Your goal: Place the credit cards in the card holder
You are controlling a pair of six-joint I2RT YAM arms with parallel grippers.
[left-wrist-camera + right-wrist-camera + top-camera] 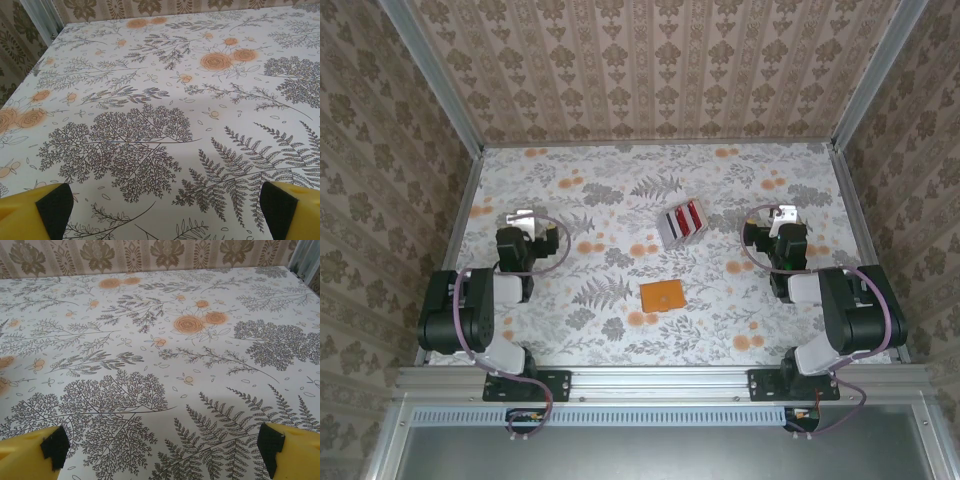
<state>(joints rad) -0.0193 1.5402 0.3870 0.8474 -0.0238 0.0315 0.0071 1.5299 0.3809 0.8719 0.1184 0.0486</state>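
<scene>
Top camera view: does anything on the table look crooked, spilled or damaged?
Nothing looks spilled or damaged. The red, white and grey credit cards stand in a row in a clear rack, which sits skewed on the floral-patterned table. The flat orange rectangular card holder lies apart from them, slightly turned.

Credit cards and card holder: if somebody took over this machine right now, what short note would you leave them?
Left gripper: jaws wide open, empty, above the table on its left side.
Right gripper: jaws wide open, empty, on the right side.
Credit cards: standing in a row in a clear rack, mid-table, untouched.
Card holder: flat, nearer the arm bases than the cards, apart from them.
Done: nothing yet.
Left: pick up the cards and slide them into the holder.
</scene>
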